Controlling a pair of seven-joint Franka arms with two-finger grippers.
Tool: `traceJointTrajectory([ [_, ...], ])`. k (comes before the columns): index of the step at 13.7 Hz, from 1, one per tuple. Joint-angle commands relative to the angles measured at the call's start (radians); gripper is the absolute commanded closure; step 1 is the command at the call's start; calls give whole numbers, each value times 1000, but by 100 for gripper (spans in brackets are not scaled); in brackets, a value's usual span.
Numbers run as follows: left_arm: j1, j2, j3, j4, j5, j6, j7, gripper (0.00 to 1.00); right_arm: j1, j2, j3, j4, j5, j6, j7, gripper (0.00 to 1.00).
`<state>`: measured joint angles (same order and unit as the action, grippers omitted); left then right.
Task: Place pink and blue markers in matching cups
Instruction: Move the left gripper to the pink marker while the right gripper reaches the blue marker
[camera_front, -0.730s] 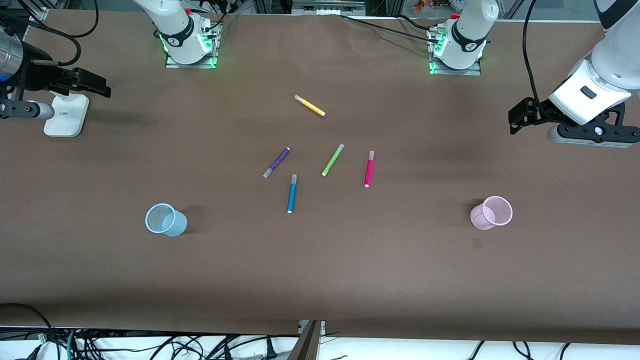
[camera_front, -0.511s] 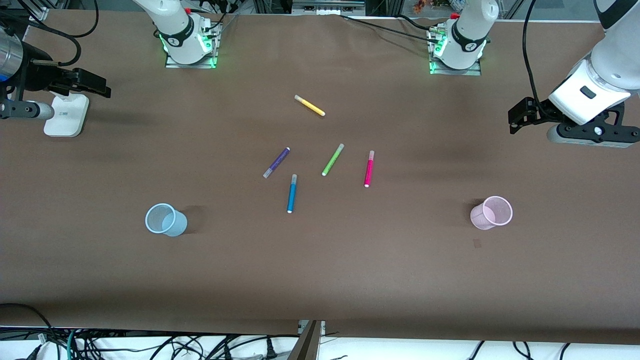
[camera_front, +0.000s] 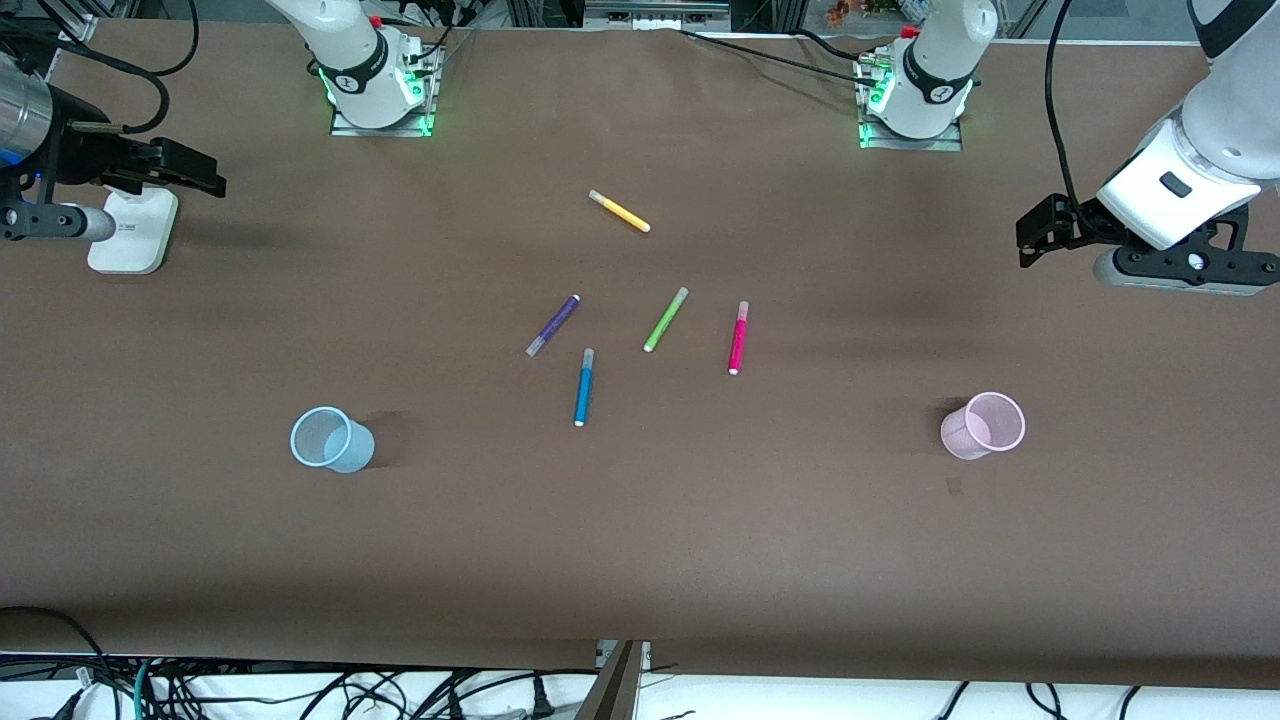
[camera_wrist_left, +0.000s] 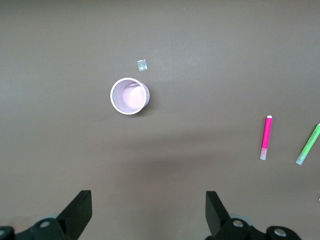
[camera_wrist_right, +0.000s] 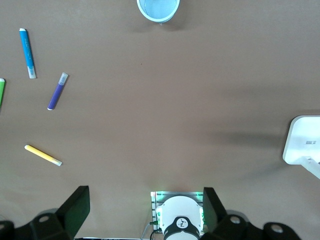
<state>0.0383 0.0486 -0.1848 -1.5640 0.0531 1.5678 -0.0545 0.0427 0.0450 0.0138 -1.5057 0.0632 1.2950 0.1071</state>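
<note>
The pink marker (camera_front: 738, 338) and the blue marker (camera_front: 583, 387) lie flat in the middle of the table among other pens. The pale pink cup (camera_front: 985, 425) stands upright toward the left arm's end, the pale blue cup (camera_front: 330, 440) toward the right arm's end. My left gripper (camera_front: 1040, 232) hovers open and empty over the table's left-arm end. Its wrist view shows the pink cup (camera_wrist_left: 129, 96) and the pink marker (camera_wrist_left: 266, 137). My right gripper (camera_front: 190, 170) hovers open and empty over the right-arm end. Its wrist view shows the blue cup (camera_wrist_right: 158, 9) and the blue marker (camera_wrist_right: 27, 53).
A purple pen (camera_front: 553, 325), a green pen (camera_front: 665, 319) and a yellow pen (camera_front: 619, 211) lie near the two markers. A white stand with a flat base sits by the right gripper. A small tape scrap (camera_front: 953, 486) lies by the pink cup.
The right gripper has shifted very slightly toward the table's middle. Markers and cups have not moved.
</note>
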Motion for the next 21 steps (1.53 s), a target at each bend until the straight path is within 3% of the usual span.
traceJointTrajectory([
  [1,-5,-4,5,-14,-29,-11,4,0,-3,16,8,18,-14,-2,-15,0],
  [4,-9,37,4,-8,-30,-81,7,0,2,26,8,16,-23,3,-7,0],
  [8,-12,71,-56,-33,-30,-161,19,0,74,42,9,18,-16,32,5,0],
  [11,-9,71,-81,-153,-82,-125,21,0,164,94,9,16,-10,125,92,0],
  [14,-6,1,-165,-368,-101,73,15,0,230,148,9,-14,-6,239,193,0],
  [18,-18,2,-212,-496,-101,268,51,0,330,240,9,-53,-8,397,379,0],
  [21,-20,29,-313,-700,-95,611,50,0,425,340,9,-51,-10,512,529,0],
])
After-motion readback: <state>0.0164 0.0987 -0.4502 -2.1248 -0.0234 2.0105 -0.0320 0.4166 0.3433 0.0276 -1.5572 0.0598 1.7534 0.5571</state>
